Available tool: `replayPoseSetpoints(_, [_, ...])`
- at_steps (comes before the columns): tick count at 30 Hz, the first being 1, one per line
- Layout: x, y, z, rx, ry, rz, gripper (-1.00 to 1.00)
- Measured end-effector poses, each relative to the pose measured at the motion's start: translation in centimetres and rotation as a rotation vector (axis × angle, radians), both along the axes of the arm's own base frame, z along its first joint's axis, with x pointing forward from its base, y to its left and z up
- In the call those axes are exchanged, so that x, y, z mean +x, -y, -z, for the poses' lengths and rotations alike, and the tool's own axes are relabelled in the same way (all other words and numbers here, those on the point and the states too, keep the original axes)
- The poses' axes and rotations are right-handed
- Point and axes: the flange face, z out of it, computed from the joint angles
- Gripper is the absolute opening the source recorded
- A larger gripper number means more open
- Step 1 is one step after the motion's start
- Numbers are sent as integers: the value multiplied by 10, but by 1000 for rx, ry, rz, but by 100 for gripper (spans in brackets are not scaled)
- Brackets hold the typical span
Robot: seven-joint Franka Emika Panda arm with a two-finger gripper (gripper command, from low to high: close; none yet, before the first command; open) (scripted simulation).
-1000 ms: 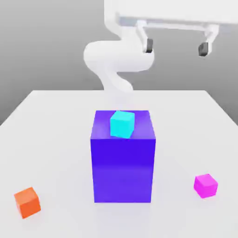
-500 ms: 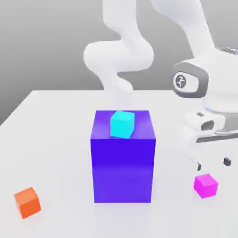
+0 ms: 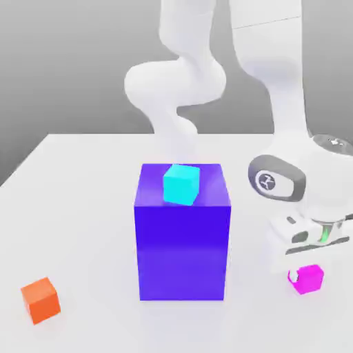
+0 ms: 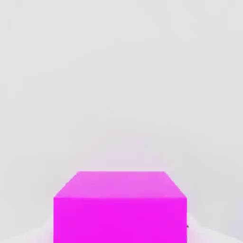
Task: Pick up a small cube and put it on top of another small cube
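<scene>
A small magenta cube (image 3: pixel 308 280) rests on the white table at the exterior view's right, to the right of the big block. My gripper (image 3: pixel 308 263) has come straight down onto it, and the white hand covers the cube's top. The gripper is shut on the magenta cube. In the hand view the magenta cube (image 4: pixel 120 209) looms very close, with white table beyond it. A small cyan cube (image 3: pixel 182 184) sits on top of the tall blue block (image 3: pixel 182 238) at the table's middle. A small orange cube (image 3: pixel 41 300) lies on the table at the exterior view's near left.
The white table (image 3: pixel 83 207) has bare surface between the orange cube and the blue block. The arm's white links (image 3: pixel 176 89) rise behind the blue block and bend over toward the exterior view's right.
The hand has dropped from high above the table down onto the magenta cube, and the gripper has gone from open to shut. The cubes have not moved.
</scene>
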Motion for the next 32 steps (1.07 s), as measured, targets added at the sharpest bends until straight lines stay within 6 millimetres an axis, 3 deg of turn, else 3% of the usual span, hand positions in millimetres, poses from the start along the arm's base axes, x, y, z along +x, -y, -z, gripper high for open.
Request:
replayPoseSetpoints(8, [6, -4, -62, -1, 0, 21, -100])
replayPoseSetpoints(17, [91, -44, -88, 2, -6, 308, -100])
replayPoseSetpoints(24, [162, -59, -110, 1, -3, 568, -100])
replayPoseSetpoints(26, [176, -60, -101, 1, -2, 620, -100])
replayPoseSetpoints(28, [180, -60, -71, 0, -2, 633, -100])
replayPoseSetpoints(29, [180, -60, -58, 0, -2, 634, 100])
replayPoseSetpoints(32, [180, -60, -58, 0, -2, 634, 100])
